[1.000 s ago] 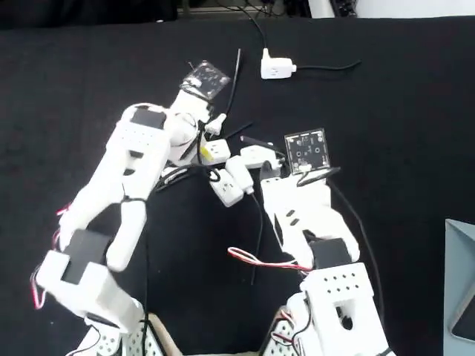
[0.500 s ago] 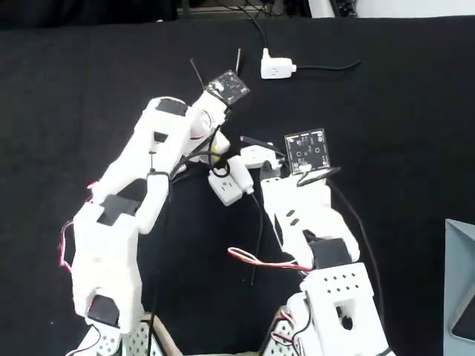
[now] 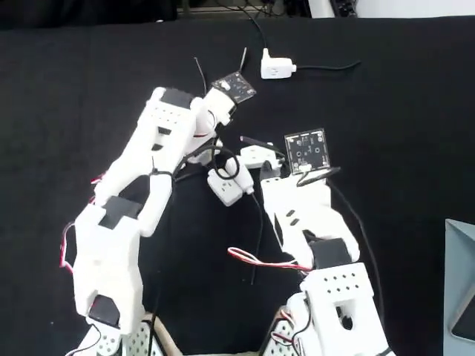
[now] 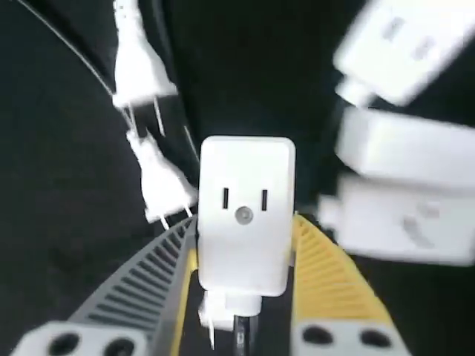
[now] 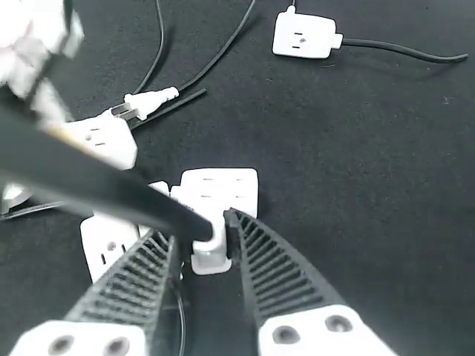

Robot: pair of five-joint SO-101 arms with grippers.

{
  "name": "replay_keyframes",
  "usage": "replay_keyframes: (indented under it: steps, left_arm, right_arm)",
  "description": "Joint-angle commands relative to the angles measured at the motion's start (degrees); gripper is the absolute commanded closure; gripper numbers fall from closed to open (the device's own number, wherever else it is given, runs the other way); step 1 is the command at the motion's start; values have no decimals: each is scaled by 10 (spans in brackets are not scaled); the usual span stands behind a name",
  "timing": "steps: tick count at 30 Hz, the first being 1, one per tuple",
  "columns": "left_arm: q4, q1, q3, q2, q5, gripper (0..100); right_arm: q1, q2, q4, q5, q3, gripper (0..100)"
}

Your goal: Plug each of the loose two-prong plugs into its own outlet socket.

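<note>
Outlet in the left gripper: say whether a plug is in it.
Empty: both slots of the outlet show bare, no prongs inside.

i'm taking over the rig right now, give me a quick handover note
Left gripper: shut on a white outlet socket, whose face is empty.
Right gripper: shut and empty, above a white socket block on the table.
A near plug and a far plug lie loose beyond the left gripper. A corded socket sits farther off, empty.
Done: no plug visibly seated.
Left: all the plugging.
</note>
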Motion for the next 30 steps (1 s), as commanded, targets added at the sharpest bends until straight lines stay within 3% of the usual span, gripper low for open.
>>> replay_keyframes:
  steps: [1, 13, 20, 24, 27, 30]
  left_arm:
    - [96, 15, -26, -105, -4, 972]
    - [105, 44, 288, -385, 16, 971]
    - [-42, 36, 574, -541, 38, 964]
    - [-122, 35, 709, -599, 70, 845]
    - [-151, 31, 749, -638, 107, 770]
    - [-149, 14, 739, -686, 111, 761]
  right_arm:
    - [6, -4, -12, 6, -3, 986]
    - [6, -5, -14, 6, 5, 986]
    - [6, -5, -14, 6, 5, 986]
    - [6, -5, -14, 6, 5, 986]
    - [6, -5, -14, 6, 5, 986]
    - [5, -5, -13, 6, 5, 986]
